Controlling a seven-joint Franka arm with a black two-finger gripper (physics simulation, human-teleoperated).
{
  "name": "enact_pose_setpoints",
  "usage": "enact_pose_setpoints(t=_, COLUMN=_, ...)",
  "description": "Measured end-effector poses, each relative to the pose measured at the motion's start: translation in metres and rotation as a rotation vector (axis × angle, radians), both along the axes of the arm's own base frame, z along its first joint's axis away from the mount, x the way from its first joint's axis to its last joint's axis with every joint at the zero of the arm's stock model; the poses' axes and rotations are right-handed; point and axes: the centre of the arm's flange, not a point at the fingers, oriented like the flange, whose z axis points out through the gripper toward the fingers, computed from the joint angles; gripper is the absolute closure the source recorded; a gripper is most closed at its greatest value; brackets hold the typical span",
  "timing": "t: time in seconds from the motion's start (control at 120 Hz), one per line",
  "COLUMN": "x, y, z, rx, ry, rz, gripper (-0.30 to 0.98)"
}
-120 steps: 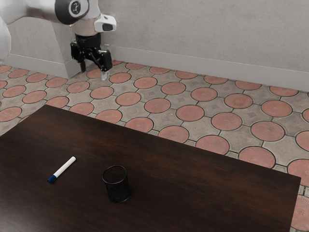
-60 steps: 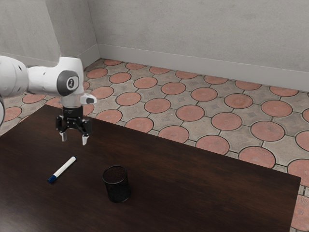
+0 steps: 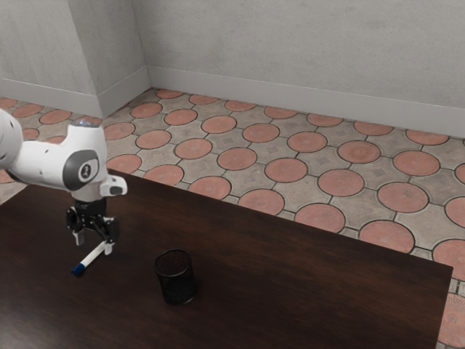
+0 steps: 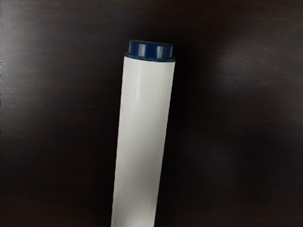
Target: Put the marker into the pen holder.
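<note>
Being held over the marker, the gripper is spread, presumably so that both long sides can be straddled, then pinched.

Location: interior room; specific type cannot be determined. Indicators: plain grey walls at the far side, with a projecting corner at the exterior view's left; pale baseboard; floor patterned with reddish discs; dark, wood-grained surface at the near side.
</note>
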Motion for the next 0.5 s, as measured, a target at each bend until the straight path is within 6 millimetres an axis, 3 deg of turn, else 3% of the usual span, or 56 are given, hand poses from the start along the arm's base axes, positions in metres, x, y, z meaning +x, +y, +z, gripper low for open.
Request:
enact_pose_setpoints(t=0.358, x=-0.033, y=0.001, z=-0.014, rx=-0.015, ry=0.023, rz=-0.093, gripper=0.01)
enact_pose_setpoints(t=0.5, x=-0.033, y=0.001, z=-0.014, rx=-0.019, ry=0.015, rz=-0.115, gripper=0.11)
